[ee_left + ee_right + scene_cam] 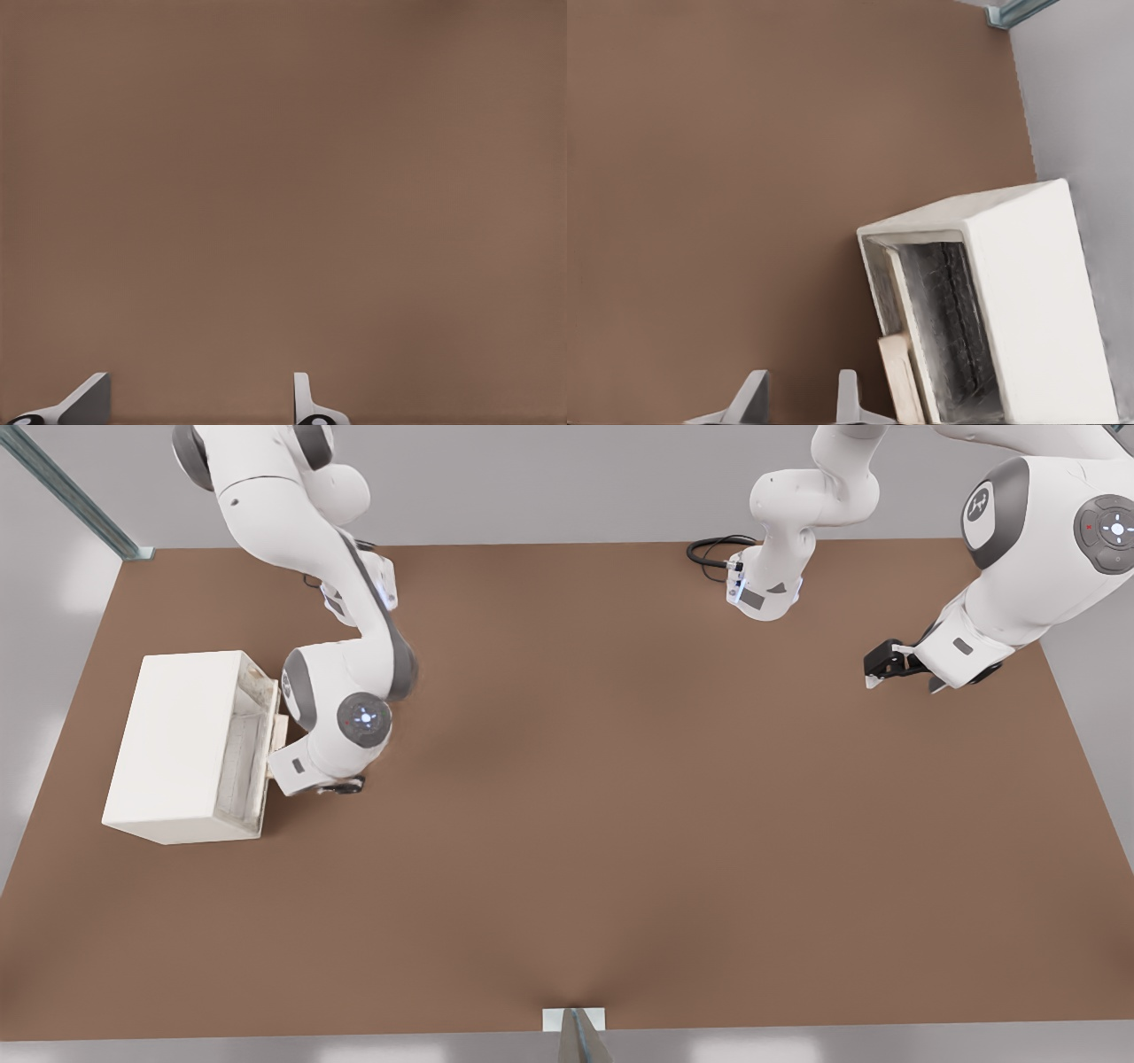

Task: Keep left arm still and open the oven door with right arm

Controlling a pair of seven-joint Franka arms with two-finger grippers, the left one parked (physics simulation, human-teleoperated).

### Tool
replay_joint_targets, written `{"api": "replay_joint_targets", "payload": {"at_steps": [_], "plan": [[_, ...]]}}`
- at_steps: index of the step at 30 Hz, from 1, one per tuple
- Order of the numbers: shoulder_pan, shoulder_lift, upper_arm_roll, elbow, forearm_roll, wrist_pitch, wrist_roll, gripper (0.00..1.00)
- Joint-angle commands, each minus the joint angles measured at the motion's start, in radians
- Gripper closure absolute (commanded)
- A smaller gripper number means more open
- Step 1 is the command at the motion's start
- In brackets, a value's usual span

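One stiff hinged oven door [911,354] ajar, tan handle [902,379] the grab spot, fingers [849,400] spread empty at its 9 o'clock.

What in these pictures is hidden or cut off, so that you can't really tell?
- Gripper: in the front view the arm's own wrist covers it; the right wrist view's edge cuts off all but the open fingertips.
- Oven door: seen edge-on, so its window face is hidden.
- Oven: the front view shows little of its inside.
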Motion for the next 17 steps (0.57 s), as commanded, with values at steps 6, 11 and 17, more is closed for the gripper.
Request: {"api": "replay_joint_targets", "payload": {"at_steps": [6, 11, 17], "plan": [[-0.323, -0.132, 0.129, 0.160, 0.377, -0.114, -0.671, 0.00], [-0.323, -0.097, 0.122, 0.229, 0.390, -0.121, -0.658, 0.00], [-0.322, -0.095, 0.122, 0.232, 0.388, -0.126, -0.658, 0.00]]}}
